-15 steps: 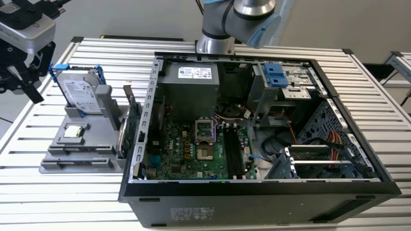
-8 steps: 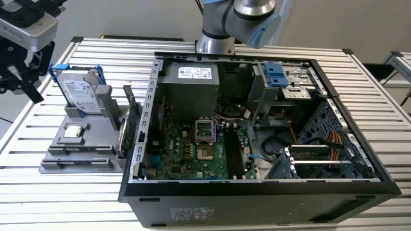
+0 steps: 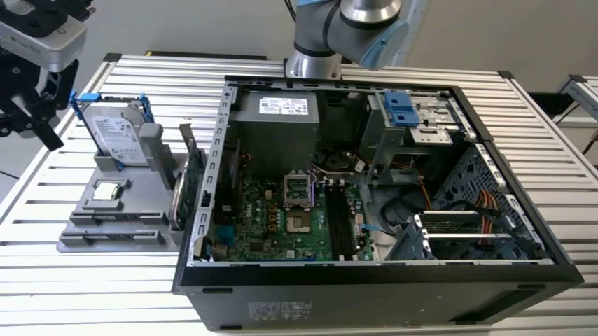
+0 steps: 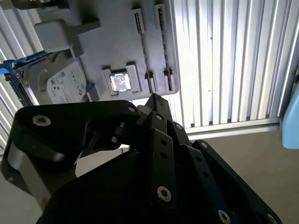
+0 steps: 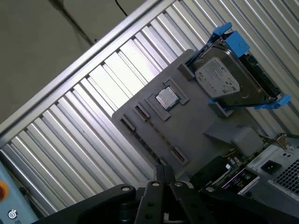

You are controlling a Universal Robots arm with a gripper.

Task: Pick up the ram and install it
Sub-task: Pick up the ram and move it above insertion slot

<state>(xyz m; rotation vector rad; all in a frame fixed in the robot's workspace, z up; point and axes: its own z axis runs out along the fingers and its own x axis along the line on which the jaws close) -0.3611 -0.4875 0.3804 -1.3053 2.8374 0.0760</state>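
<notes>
I read the tool [image 5: 163, 173] as clenched on nothing. In the first wrist view its tips meet, with the grey fixture [image 5: 187, 126] ahead of them. In the exterior view it hangs at the far left, above the desk [image 3: 56, 280] and well apart from the open case [image 3: 374, 294].

The ram [image 3: 198, 178], as best I can judge, stands on edge in the 2 long slotted holders at the fixture's near end. It is set apart from the broader green card [image 3: 179, 192]. The hard drive [image 3: 120, 136] stands upright at the fixture's far end.

So I take the step in hand to be the approach to the pick. To do it well I would:
- part the tips before descending;
- line the pads up across the ram's thin faces;
- come straight down over its top edge near the middle;
- keep clear of the green card and the case wall.

A skewed grip would likely jam the board in its slot.
</notes>
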